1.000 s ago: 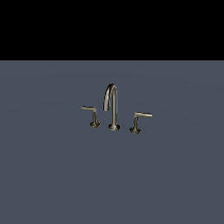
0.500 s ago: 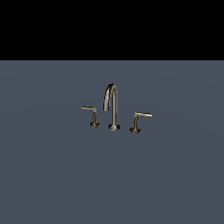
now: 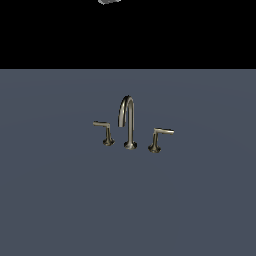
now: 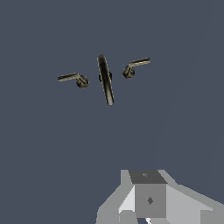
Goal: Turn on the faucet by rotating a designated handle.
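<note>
Handle (image 3: 161, 137) untouched; arm entering from above.
The paler lever is located at the exterior view's right of the faucet (image 3: 129, 121) spout, on the grey surface (image 3: 200, 200). A grey part of the arm, absent half a second ago, is now seen at the upper edge, well apart from the handle. The state of the gripper (image 4: 146, 205) jaws cannot be told.

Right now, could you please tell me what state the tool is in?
Tool: cannot be told; only part of its grey body shows in the wrist view. It holds nothing of the faucet, which stands apart from it.
</note>
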